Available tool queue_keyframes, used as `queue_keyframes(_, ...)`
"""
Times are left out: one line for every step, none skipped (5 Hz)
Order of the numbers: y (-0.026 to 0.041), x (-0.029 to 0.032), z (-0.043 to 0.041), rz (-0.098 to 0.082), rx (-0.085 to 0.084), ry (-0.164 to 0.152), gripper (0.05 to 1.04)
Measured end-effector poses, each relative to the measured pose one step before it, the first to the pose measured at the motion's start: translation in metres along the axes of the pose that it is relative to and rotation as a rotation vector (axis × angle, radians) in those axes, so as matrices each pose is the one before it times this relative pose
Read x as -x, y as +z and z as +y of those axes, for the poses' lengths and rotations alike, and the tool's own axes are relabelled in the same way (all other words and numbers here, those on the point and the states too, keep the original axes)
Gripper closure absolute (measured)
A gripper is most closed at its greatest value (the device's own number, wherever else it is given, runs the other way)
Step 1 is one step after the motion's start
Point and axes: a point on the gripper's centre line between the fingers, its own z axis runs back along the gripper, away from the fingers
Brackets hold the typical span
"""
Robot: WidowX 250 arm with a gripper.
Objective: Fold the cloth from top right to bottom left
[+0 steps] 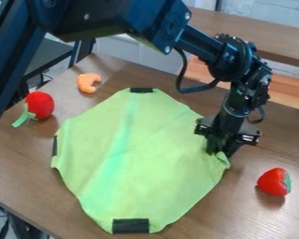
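The black gripper [222, 148] hangs at the right corner of the green cloth [124, 158], its fingers pointing down and shut on that corner. The fabric is bunched and slightly raised there, with a small flap standing out just below the fingertips. Otherwise the cloth lies spread on the table, with soft creases down its middle. Dark patches mark its top, left and bottom corners. The right corner's tip is hidden by the gripper.
On the brown table [27, 172], a red toy with a green end [39, 105] and an orange curved toy [88, 82] lie beyond the cloth at upper left. A toy strawberry [274, 182] sits right of the cloth. The arm spans the top.
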Motion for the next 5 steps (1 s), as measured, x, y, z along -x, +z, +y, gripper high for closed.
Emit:
queue_keyframes(0.00243,-0.00011,-0.0026,0.0189,0.0158,-0.0046,0.936)
queue_keyframes(0.01261,-0.01071,-0.00612,0.0066,0.037,0.0272,1.016)
queue_keyframes(0.01478,-0.00868,-0.01032,0.003,0.0416,0.0083,1.025)
queue_keyframes(0.00235,0.00154,-0.00474,0.0176,0.0255,0.0032,1.026)
queue_keyframes(0.00013,0.00384,-0.00476,0.0216,0.0267,-0.0022,1.027)
